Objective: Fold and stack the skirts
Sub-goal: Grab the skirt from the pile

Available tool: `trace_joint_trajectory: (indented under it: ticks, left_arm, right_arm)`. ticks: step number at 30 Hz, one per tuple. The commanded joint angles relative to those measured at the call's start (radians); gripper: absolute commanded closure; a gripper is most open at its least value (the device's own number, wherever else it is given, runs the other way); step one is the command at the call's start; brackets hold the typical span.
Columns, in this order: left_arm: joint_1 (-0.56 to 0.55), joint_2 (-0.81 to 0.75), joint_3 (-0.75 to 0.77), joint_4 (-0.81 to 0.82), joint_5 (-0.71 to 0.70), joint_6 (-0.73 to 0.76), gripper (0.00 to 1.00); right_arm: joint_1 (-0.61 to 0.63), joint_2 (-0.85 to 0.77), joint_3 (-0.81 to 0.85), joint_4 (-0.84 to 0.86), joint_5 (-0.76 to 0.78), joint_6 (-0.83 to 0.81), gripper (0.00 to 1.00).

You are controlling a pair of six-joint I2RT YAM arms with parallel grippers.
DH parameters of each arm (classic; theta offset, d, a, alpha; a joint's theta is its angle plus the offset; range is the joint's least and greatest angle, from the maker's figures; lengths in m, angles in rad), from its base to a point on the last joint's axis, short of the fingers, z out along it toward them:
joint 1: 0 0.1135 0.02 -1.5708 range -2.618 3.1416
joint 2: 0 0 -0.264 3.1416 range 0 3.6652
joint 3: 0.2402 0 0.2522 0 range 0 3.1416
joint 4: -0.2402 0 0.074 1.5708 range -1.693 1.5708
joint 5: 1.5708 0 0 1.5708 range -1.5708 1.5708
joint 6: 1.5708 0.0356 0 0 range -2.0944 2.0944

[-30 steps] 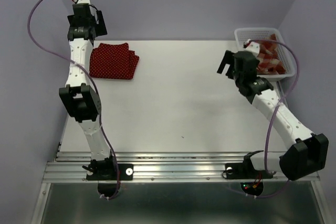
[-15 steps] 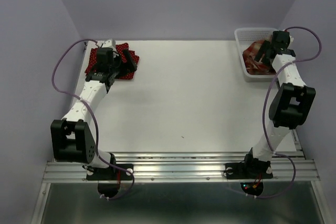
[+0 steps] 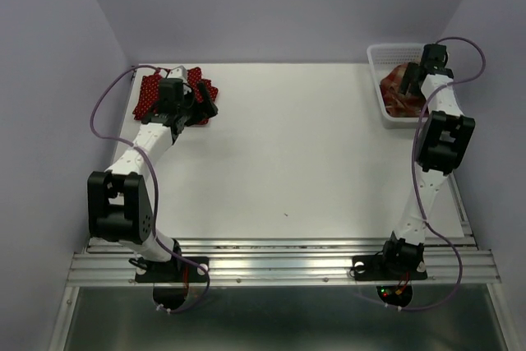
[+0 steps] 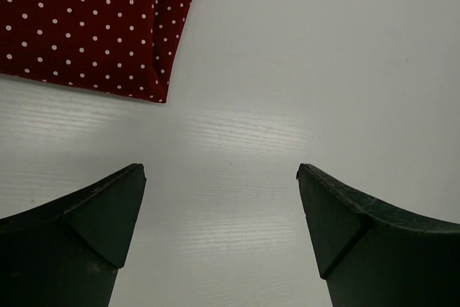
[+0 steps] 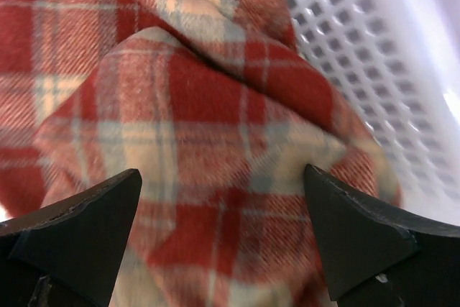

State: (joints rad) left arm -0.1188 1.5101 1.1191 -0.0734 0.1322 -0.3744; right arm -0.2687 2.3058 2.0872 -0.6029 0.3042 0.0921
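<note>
Overhead, the worktop (image 3: 312, 145) carries the task's cloth at 2 far corners. A polka-dot skirt (image 3: 149, 92), dark red with tiny white dots, lies folded flat at about 10 o'clock, close to the far left edge. How many layers or pieces make up that folded pile cannot be told. The left arm reaches out to it, and the left gripper (image 4: 221, 174) hangs at the pile's 3 o'clock side with its 2 fingers spread wide. In the wrist view bare white surface shows between them, and the dotted cloth's corner lies toward 11 o'clock, apart from both fingers; nothing is held.

At about 2 o'clock sits a white mesh basket (image 3: 380, 59) against the far right edge. A plaid skirt (image 5: 201, 127), red and cream, lies bunched inside it, rumpled rather than folded, with the basket's perforated wall rising at its 2 o'clock side in the wrist view. The right arm stretches up to the basket, and the right gripper (image 5: 223, 177) hovers just above the plaid cloth, fingers spread wide on either side of a raised fold, pinching nothing.
</note>
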Motion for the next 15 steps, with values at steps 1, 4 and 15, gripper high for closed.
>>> trace_joint_trajectory:
  ticks: [1,4,15]
  left_arm:
    - [-0.007,0.022,0.024,0.03,0.01,0.022,0.01]
    - [-0.007,0.032,0.025,0.029,0.007,0.022,0.01]
    - [-0.007,-0.076,0.005,0.021,0.009,0.034,0.01]
  right_arm:
    - [-0.012,0.082,0.095,0.014,-0.03,-0.011,0.0]
    - [-0.012,0.151,0.129,0.049,-0.039,-0.015,0.0]
    - [-0.012,0.055,0.062,0.195,-0.14,-0.037,0.99]
